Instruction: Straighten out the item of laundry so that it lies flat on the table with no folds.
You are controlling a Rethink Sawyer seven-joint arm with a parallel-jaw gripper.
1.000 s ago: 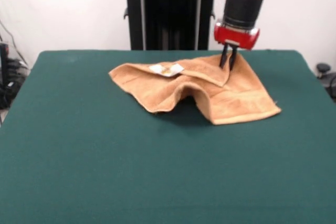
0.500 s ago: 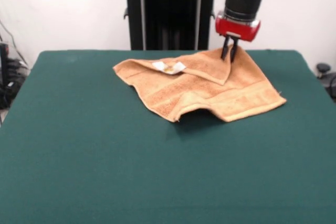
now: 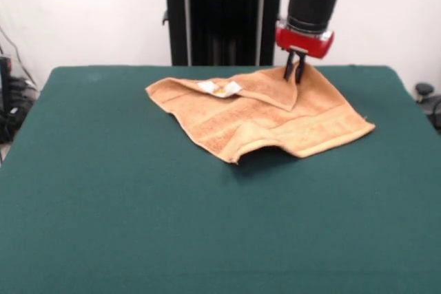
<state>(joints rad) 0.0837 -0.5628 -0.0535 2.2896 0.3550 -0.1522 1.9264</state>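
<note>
The orange-tan towel [image 3: 265, 120] lies on the far half of the green table [image 3: 138, 225], right of centre. Its far part is folded over toward the front, with a white label [image 3: 220, 88] showing on the fold at the left. Its near edge is humped up off the cloth with a dark gap under it. My gripper [image 3: 295, 76] comes down from the red arm at the towel's far right corner. Its fingers are close together, pinching the towel's peak and holding it slightly raised.
The robot's black pedestal [image 3: 220, 18] stands behind the table's far edge. Cables and dark gear [image 3: 10, 101] lie off the table's left side, and a dark object [image 3: 427, 94] off its right side.
The gripper has pulled the held corner toward the far edge, then shifted a little left. The towel has spread out and its deep front hump has flattened.
</note>
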